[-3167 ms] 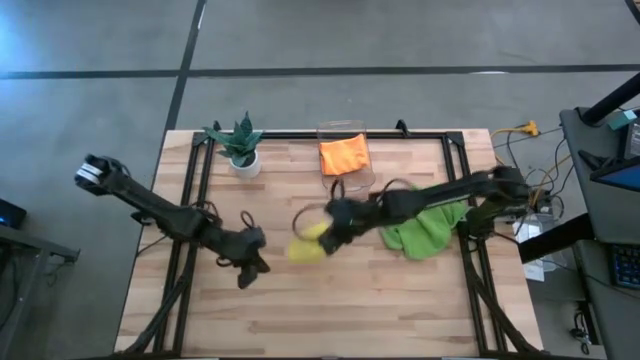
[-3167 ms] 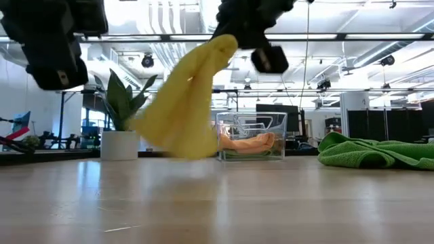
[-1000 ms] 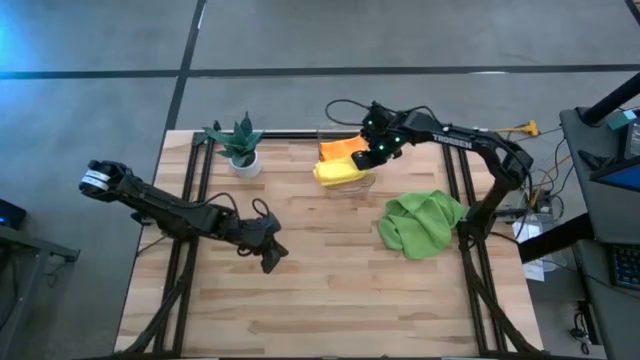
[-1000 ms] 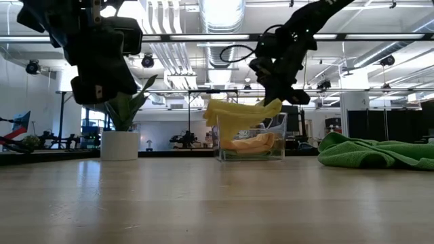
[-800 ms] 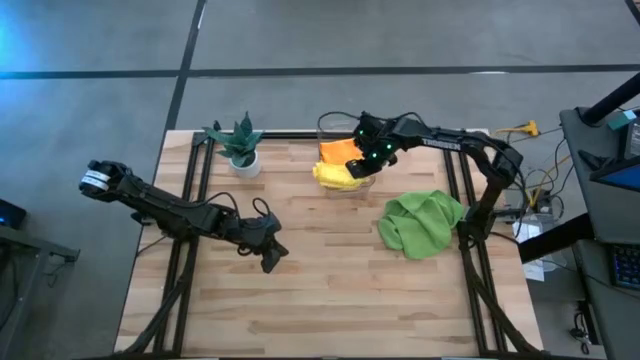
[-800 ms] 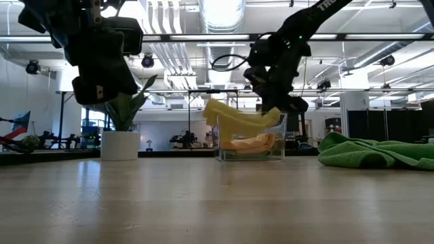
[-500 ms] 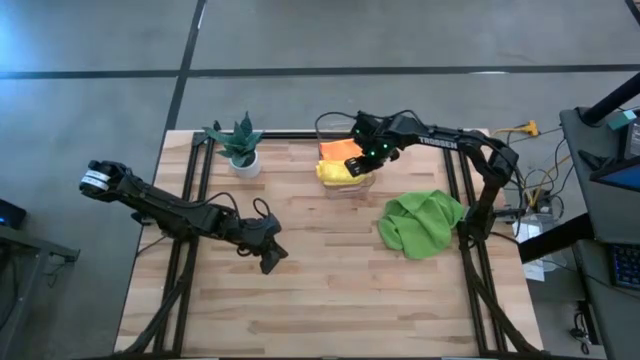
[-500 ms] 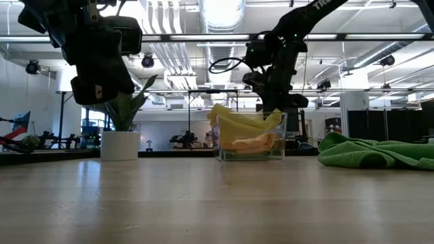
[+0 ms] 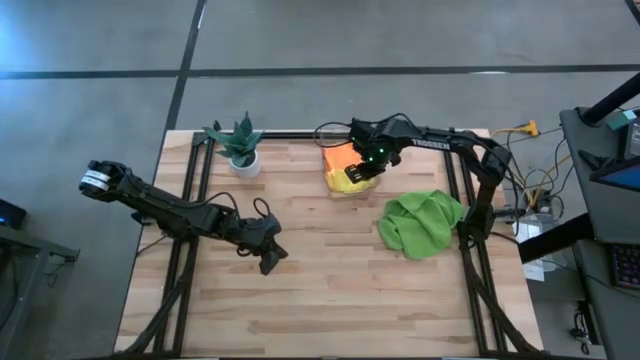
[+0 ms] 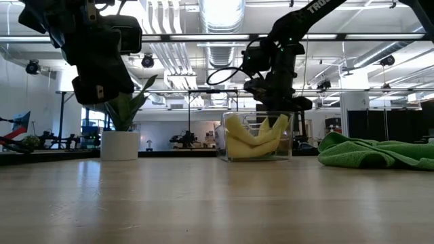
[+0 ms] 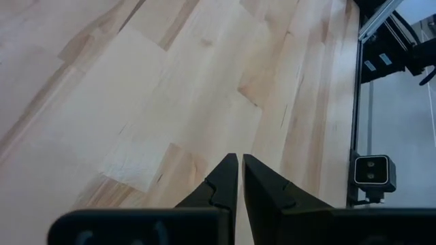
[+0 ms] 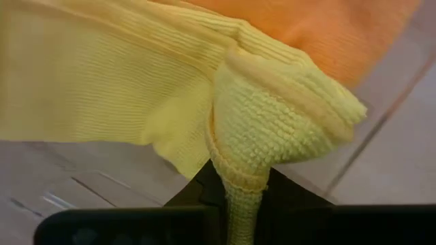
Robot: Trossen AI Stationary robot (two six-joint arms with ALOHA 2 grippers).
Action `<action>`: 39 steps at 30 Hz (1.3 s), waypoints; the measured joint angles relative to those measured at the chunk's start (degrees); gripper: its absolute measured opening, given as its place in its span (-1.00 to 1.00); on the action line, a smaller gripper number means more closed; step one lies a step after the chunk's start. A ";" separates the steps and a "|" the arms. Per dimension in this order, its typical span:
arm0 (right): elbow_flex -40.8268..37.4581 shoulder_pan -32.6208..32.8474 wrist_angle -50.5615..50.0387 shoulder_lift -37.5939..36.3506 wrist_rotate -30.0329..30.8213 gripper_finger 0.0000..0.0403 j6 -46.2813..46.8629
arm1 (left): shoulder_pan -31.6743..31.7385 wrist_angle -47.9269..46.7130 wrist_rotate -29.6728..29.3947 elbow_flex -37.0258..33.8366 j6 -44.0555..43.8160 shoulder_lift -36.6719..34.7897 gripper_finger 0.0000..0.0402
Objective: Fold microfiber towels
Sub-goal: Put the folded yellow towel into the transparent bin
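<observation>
Right arm, lettered "TROSSEN": right tool [image 9: 362, 168] pinching yellow towel [image 10: 254, 137] inside clear bin [image 10: 289, 135] (orange towel [image 12: 327, 30] beneath). Left tool [image 11: 240, 163] closed.

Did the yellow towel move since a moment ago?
Yes. The yellow towel, pinched by the right end effector, went from above the table's middle back toward the far edge and down into the clear bin, onto the orange towel.
</observation>
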 joint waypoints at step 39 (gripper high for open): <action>15.47 1.25 -16.72 12.63 2.90 -0.95 -7.39 | 0.00 1.45 1.24 -0.15 -0.50 0.00 -0.96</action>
